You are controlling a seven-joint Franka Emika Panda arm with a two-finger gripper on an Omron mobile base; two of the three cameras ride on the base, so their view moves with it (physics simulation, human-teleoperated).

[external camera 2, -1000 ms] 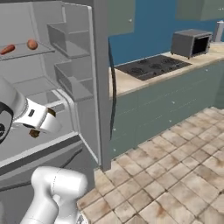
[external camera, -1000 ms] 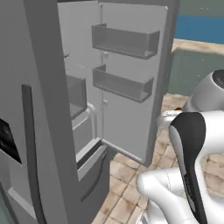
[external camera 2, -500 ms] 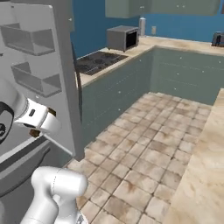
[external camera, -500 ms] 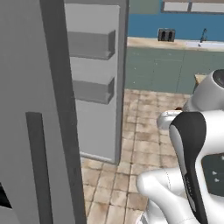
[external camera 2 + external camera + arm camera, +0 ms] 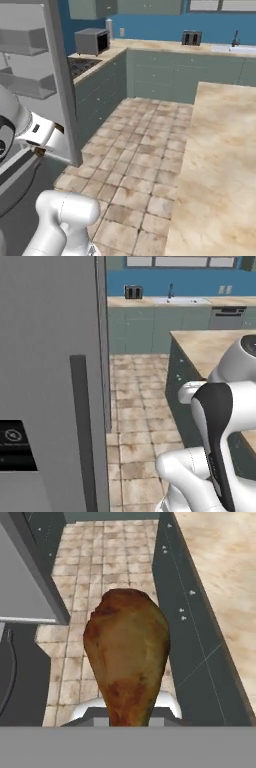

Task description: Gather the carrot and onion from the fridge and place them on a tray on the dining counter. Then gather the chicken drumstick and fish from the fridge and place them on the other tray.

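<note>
Gripper grasps a bulbous, glossy brown chicken drumstick point(image 5: 128, 657).

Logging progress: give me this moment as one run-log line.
held: brown roasted chicken drumstick | gripper: shut on it | base: facing tiled aisle, beige stone dining counter at right | grey fridge door alongside | trays: unseen

Blue walls point(image 5: 165, 278) back the room. Beige tiled floor point(image 5: 135, 165) runs between teal cabinets point(image 5: 165, 75). Tan tabletop point(image 5: 220, 160) stands at right. A toaster point(image 5: 190, 38), sink faucet point(image 5: 171, 291) and microwave point(image 5: 90, 41) sit along the far counters. Grey fridge door point(image 5: 45, 381) fills the left.
</note>
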